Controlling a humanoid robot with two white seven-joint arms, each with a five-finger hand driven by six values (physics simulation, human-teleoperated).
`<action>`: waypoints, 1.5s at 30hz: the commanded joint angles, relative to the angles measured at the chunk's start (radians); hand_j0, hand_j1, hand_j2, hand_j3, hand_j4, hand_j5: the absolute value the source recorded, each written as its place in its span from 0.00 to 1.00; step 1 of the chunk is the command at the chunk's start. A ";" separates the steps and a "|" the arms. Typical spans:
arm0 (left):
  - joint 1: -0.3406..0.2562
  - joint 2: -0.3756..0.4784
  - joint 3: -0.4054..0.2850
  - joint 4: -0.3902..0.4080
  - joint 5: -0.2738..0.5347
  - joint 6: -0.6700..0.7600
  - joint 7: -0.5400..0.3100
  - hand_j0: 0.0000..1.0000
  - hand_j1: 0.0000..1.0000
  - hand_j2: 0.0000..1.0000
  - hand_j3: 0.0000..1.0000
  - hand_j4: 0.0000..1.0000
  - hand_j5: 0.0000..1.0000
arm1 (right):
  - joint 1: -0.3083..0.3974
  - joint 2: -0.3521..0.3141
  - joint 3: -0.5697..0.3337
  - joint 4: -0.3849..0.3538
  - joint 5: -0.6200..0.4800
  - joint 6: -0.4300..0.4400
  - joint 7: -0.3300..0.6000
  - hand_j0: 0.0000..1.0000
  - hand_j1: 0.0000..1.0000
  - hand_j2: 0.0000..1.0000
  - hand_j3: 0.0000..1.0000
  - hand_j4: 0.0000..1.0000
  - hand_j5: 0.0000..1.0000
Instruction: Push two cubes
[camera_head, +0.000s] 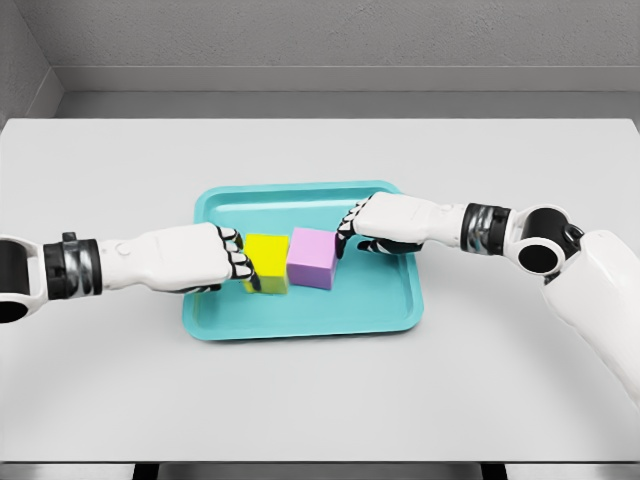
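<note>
Basically both cubes sit mid-tray, touching or just about: yellow cube (266, 262) on the left, purple cube (313, 257) on the right, both inside the teal tray (400, 315) on the counter (320, 400).

Left robot hand (205, 257) has its fingers loosely curled downward, holding nothing, fingertips at the yellow cube's left side. Right robot hand (385, 228) is the same, curled and holding nothing, fingertips at the purple cube's upper right edge.

Judgement: this looks like the closing push, cubes nearly seated together.

To do it well:
- keep both pushes slow and level, along the line joining the cubes
- right contact sits high and toward the back corner, so the purple cube may yaw; a lower, centred contact would be better
- match force on both sides, else the pair slides as one toward a tray wall
- stop once the faces meet flush

Around: nothing else on the counter that I can see. Only real obstruction is the tray rim, which would catch a cube shoved too far. Back wall is well apart.
</note>
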 joint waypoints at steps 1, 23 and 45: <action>0.000 -0.001 0.001 0.000 0.005 0.002 -0.016 0.67 0.67 0.67 0.67 0.67 0.67 | 0.002 -0.013 -0.002 0.001 -0.007 0.003 0.001 0.54 0.54 0.54 0.54 0.54 0.54; -0.008 0.134 0.109 0.033 0.077 0.002 -0.020 0.69 0.69 0.69 0.69 0.69 0.69 | -0.098 0.007 -0.004 0.102 0.007 0.003 0.007 0.54 0.54 0.54 0.54 0.54 0.54; -0.009 0.179 0.178 0.179 0.173 0.002 -0.020 0.72 0.72 0.72 0.72 0.72 0.72 | -0.133 0.096 0.062 0.122 0.113 0.003 0.008 0.54 0.54 0.54 0.54 0.54 0.54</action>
